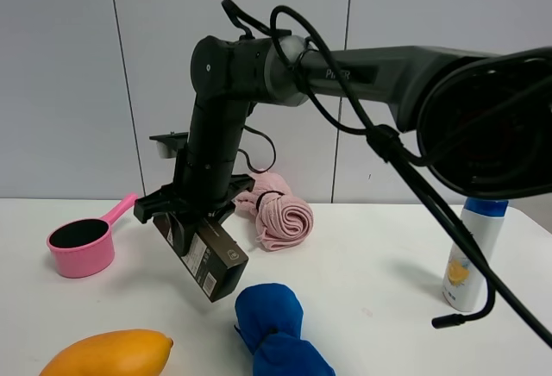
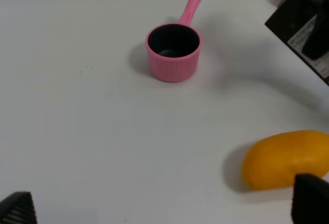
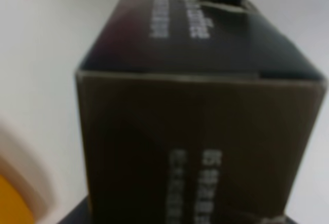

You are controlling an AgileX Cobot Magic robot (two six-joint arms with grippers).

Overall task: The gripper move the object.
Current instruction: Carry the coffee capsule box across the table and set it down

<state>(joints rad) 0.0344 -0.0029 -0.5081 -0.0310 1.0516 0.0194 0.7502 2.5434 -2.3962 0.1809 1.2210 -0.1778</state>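
Carry step. Right gripper fingers pinch the dark brown carton, hanging tilted just above tabletop, beside blue cloth bundle. Next: I pick bare spot, lower, then release.

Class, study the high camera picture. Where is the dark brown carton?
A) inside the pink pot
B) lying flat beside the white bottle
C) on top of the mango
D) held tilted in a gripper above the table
D: the right gripper grips the carton by its upper end, so it hangs tilted over the table.
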